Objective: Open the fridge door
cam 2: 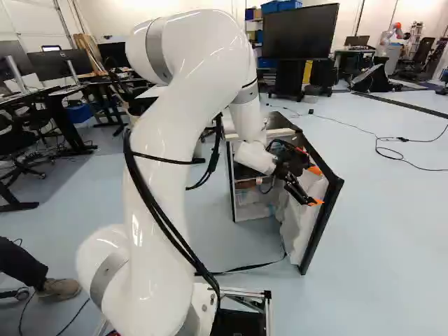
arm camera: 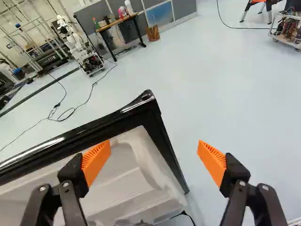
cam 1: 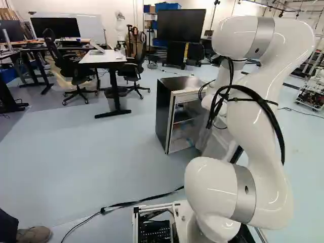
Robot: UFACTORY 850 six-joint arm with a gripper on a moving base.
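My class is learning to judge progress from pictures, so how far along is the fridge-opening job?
Done: the fridge door stands well out from the fridge, baring the shelves.
In hand: nothing gripped; the gripper is open at the door's inner side, perhaps for pushing.
Left: probably little, maybe a wider swing, then backing the arm away.
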